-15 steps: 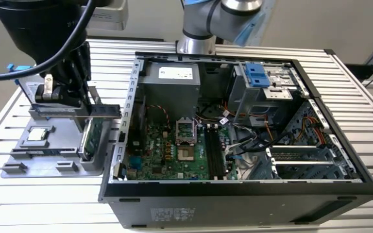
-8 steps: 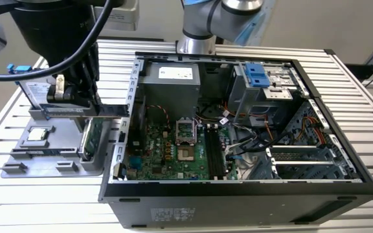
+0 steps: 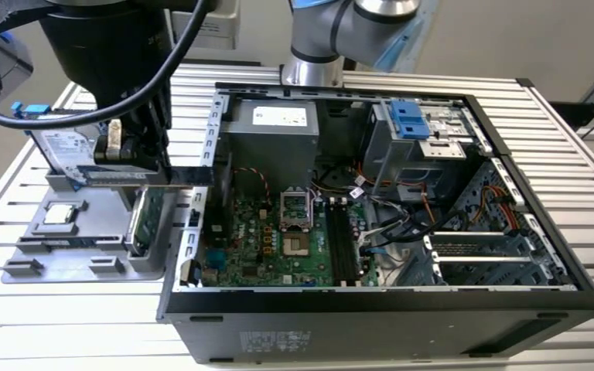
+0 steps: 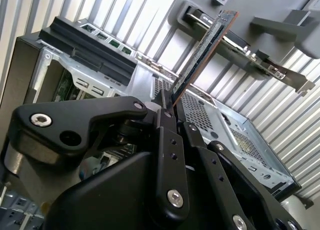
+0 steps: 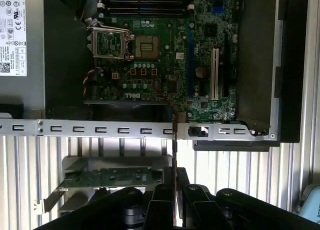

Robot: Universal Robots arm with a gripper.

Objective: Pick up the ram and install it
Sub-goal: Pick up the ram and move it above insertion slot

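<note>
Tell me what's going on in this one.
The gripper has its jaws shut on the ram, holding it in the air at the side wall of the open computer case, next to the grey parts tray where the green expansion card sits. The ram is not yet in the motherboard's memory slots.

Wrist (image 3: 101, 46) pointing down, hand (image 4: 169, 107) clamped on the ram (image 4: 205, 49)

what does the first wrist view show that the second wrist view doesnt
First wrist view: the motherboard with its CPU socket and memory slots. Second wrist view: the ram on its broad face, and the case's perforated wall. Both wrist views: the gripper shut on the ram, and the slatted table.
</note>
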